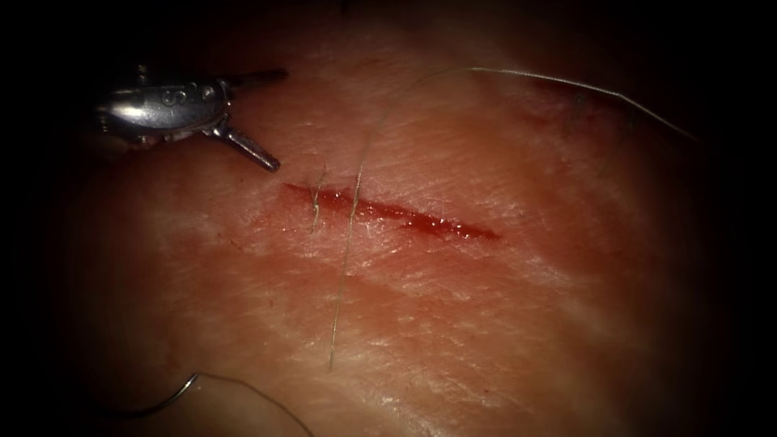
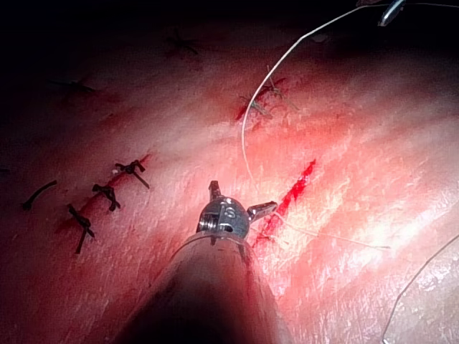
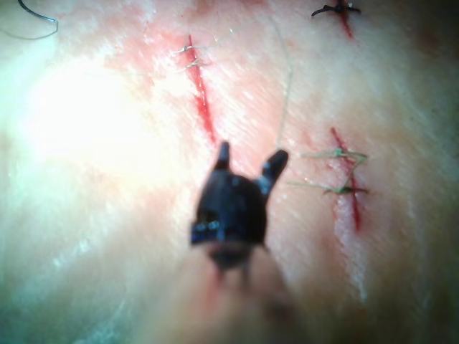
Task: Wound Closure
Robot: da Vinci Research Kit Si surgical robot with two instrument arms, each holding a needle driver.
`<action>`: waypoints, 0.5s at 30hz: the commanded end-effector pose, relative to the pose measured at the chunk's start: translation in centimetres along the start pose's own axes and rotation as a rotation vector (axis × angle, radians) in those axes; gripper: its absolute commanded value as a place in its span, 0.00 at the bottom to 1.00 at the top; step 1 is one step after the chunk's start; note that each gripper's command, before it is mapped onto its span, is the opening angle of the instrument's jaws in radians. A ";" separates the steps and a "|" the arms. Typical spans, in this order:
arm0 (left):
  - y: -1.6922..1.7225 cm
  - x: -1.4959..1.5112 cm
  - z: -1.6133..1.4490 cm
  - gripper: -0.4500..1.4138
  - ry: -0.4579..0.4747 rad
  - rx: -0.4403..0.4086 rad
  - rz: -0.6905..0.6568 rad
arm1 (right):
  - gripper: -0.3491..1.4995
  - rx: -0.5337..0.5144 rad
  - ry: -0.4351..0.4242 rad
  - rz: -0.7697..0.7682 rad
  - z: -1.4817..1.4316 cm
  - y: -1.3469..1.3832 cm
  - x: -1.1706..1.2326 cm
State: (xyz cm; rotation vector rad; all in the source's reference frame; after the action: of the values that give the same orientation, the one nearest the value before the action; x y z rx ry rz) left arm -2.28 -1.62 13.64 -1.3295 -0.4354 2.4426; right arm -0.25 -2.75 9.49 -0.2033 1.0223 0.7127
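Pale pink tissue [image 1: 486, 324] spreads across the bench under the endoscope, with the red cut [image 1: 392, 212] running slantwise through its middle and red fluid [image 1: 437, 222] glistening along it. Near the cut's left end one stitch [image 1: 317, 202] crosses it, and a long strand of thread [image 1: 348, 235] lies over the cut just beside that stitch.

The left tool [image 1: 259, 121] hovers above and to the left of the cut's left end. Its jaws are spread wide, one pointing away along the tissue and the other angled down toward the stitch, and they hold nothing. In the left wrist view the same open jaws [image 2: 237, 201] sit just short of the cut's near end, with the thread rising past them.

The right tool [image 3: 247, 161] shows in its own wrist view, jaws parted and empty, the cut lying straight ahead of its tips and an older stitched cut [image 3: 344, 179] off to its side.

The needle [image 1: 162, 396] lies free on the tissue, not driven in, well below the left tool and on the left side of the cut; its curve opens upward and the thread trails off from one end. By my reading the left tool is the nearer of the two to it, and would have to reach back toward the camera, away from the cut.
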 end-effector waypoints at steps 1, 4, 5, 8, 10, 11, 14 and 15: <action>0.00 -0.01 0.11 0.77 0.003 -0.007 0.002 | 0.99 0.017 0.016 -0.006 0.29 -0.14 -0.02; 0.03 0.02 0.16 0.77 0.008 -0.025 0.007 | 0.99 0.042 0.032 -0.018 0.58 -0.29 -0.06; 0.04 0.03 0.16 0.77 0.008 -0.024 0.009 | 0.99 0.053 0.029 -0.019 0.67 -0.34 -0.08; 0.08 0.05 0.15 0.77 0.007 -0.021 0.013 | 0.86 0.095 0.048 -0.054 0.91 -0.48 -0.15; 0.10 0.05 0.13 0.77 0.006 -0.021 0.013 | 0.76 0.120 0.053 -0.063 1.04 -0.56 -0.17; 0.12 0.05 0.12 0.77 0.005 -0.019 0.013 | 0.67 0.141 0.056 -0.064 1.12 -0.60 -0.18; 0.16 0.05 0.09 0.77 0.004 -0.016 0.014 | 0.02 0.199 0.078 -0.102 1.26 -0.68 -0.16; 0.18 0.05 0.08 0.77 -0.005 -0.010 0.015 | 0.00 0.221 0.093 -0.100 1.32 -0.71 -0.13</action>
State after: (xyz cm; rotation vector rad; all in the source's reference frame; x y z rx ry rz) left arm -2.33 -1.77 13.51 -1.3291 -0.4403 2.4627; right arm 1.02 -2.71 10.13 -0.0941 1.1588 0.4978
